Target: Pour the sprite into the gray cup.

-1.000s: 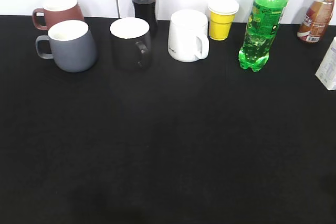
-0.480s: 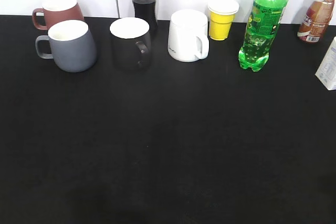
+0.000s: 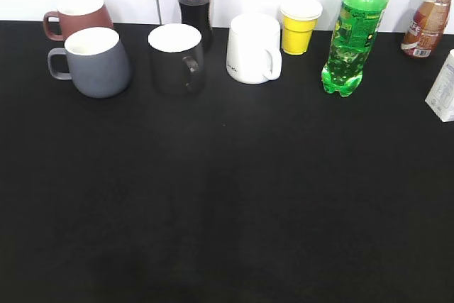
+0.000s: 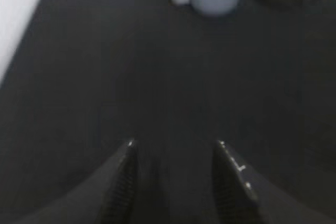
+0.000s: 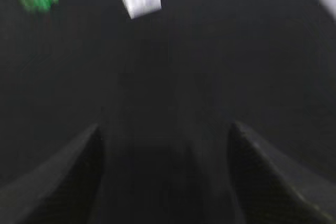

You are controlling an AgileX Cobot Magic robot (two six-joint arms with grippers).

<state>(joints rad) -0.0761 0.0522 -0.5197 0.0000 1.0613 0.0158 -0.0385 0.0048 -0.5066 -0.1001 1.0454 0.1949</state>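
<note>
Black tabletop (image 3: pixel 234 196) with drinks along a white wall.
Black mug (image 3: pixel 176 57), white mug (image 3: pixel 254 47) stand between gray cup (image 3: pixel 92 61) and sprite (image 3: pixel 355 30); both grippers' jaws apart, empty.

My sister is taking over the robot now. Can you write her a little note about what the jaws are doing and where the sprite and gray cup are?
Left gripper: jaws open, empty, above bare black table.
Right gripper: jaws wide open, empty.
Sprite: upright at the back right, beside the yellow cup.
Gray cup: upright at the back left, in front of the reddish-brown mug, looks empty.
Done: nothing.
Left: grab the sprite, take it to the gray cup, pour.
</note>
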